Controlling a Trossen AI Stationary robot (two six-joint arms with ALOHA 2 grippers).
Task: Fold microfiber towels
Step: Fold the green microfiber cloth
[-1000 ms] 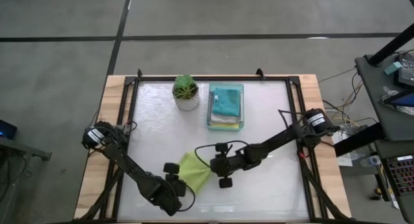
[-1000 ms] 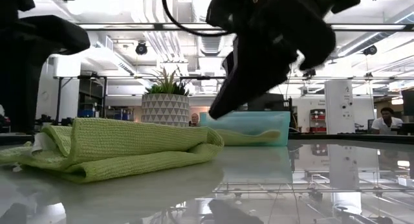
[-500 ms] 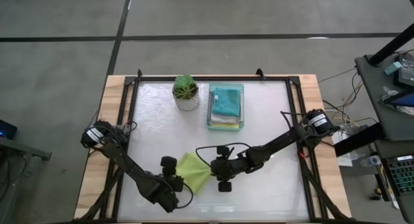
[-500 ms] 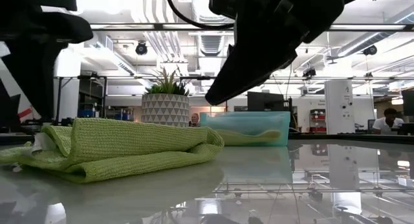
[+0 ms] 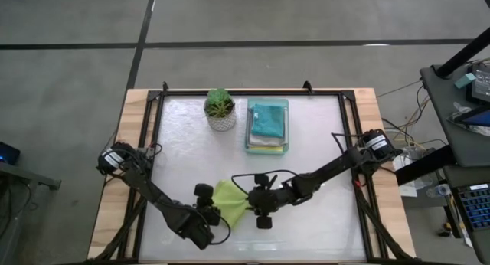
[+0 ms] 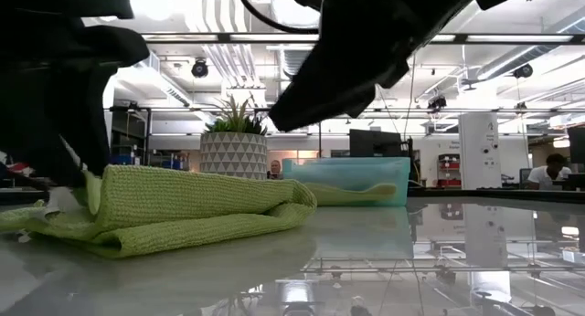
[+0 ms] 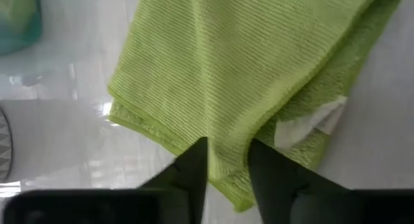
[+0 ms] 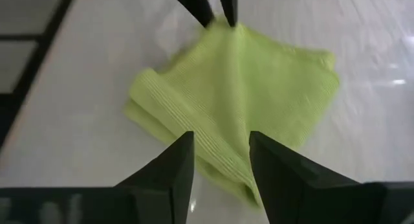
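Bright overhead light, glare on the glossy table (image 6: 439, 252), backlit silhouetted arms.

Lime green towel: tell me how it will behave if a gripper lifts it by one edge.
The lime green towel will probably droop: it lies in soft, rounded folds on the table. It looks light, being thin ribbed cloth. Its layers may slide apart, since the folded edges already sit unevenly.

Left claw (image 7: 226, 160) fingers straddle the lime green towel's (image 7: 246, 75) edge.
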